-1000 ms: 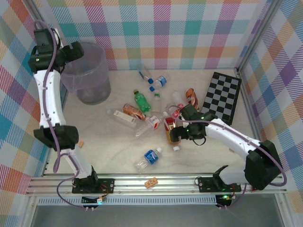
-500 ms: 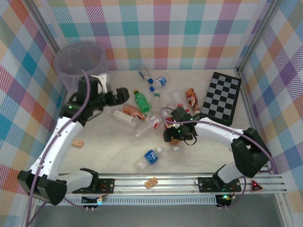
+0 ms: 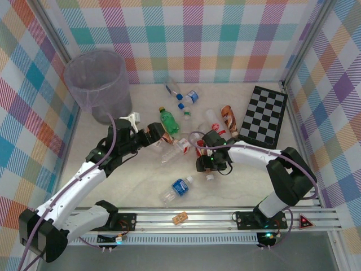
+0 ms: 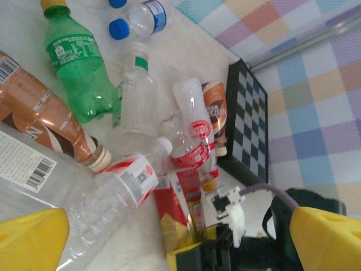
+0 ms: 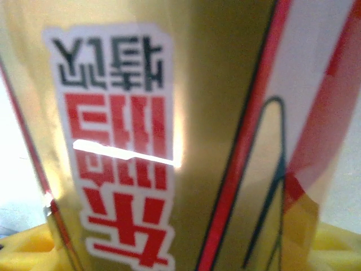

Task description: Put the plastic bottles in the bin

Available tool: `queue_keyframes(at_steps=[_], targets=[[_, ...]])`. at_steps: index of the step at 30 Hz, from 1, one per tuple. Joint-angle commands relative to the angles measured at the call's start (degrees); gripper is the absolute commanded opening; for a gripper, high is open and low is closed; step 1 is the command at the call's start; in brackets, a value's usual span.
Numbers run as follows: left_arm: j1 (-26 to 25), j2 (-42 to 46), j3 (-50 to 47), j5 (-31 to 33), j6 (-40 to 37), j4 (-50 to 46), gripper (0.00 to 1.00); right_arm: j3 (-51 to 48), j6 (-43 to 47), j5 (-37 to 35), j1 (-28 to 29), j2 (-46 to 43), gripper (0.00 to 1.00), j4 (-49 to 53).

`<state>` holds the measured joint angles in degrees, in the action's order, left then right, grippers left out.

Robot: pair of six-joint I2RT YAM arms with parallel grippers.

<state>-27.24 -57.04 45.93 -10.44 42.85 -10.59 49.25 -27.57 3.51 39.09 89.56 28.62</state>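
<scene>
The bin point(image 3: 96, 84) stands at the far left corner. Plastic bottles lie scattered mid-table: a green one point(image 3: 168, 119) point(image 4: 79, 68), a copper one point(image 3: 161, 134) point(image 4: 39, 113), a clear red-labelled one point(image 3: 175, 149) point(image 4: 121, 180) and a blue-labelled one point(image 3: 179, 187) nearer the front. My right gripper point(image 3: 207, 162) point(image 5: 180, 248) is shut on a gold bottle with a red label point(image 3: 201, 151) point(image 5: 180, 141) point(image 4: 180, 209), yellow pads point(image 5: 22, 248) against its sides. Over the copper bottle hovers my left gripper point(image 3: 148, 135) point(image 4: 177, 237), open, with nothing between its fingers point(image 4: 31, 237).
A checkerboard point(image 3: 265, 116) point(image 4: 248, 130) lies at the right, close behind the right arm. Small blue-capped bottles point(image 3: 189, 97) rest near the back wall. A tan wooden block point(image 3: 180, 217) sits on the front rail. Plaid walls close in three sides.
My left arm has swung from the bin down to the middle, over the bottle cluster. The right gripper's jaws have closed in on the gold bottle.
</scene>
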Motion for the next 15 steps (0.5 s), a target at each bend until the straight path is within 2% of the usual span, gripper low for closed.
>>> queue_keyframes(at_steps=[1, 5, 10, 13, 15], targets=[[-0.4, -0.5, -3.6, -0.5, 6.4, 9.5, 1.00, 1.5, 2.0, 0.3, 0.4, -2.4, 0.63, 3.1], [-0.3, -3.2, -8.4, -4.5, 12.1, 23.5, 1.00, 3.8, 6.8, 3.5, 0.3, -5.7, 0.56, 6.8], [-0.4, -6.8, -9.0, -7.8, 14.4, 30.2, 1.00, 6.9, 9.7, 10.0, 0.3, -10.3, 0.53, 7.7], [-0.5, -8.0, -10.4, -10.1, 17.4, 35.5, 1.00, 9.1, 10.6, 16.0, 0.3, -11.1, 0.53, 6.6], [-0.9, -7.9, -10.6, -10.3, 17.6, 35.6, 1.00, 10.6, 11.2, 19.5, 0.2, -10.4, 0.53, 5.3]])
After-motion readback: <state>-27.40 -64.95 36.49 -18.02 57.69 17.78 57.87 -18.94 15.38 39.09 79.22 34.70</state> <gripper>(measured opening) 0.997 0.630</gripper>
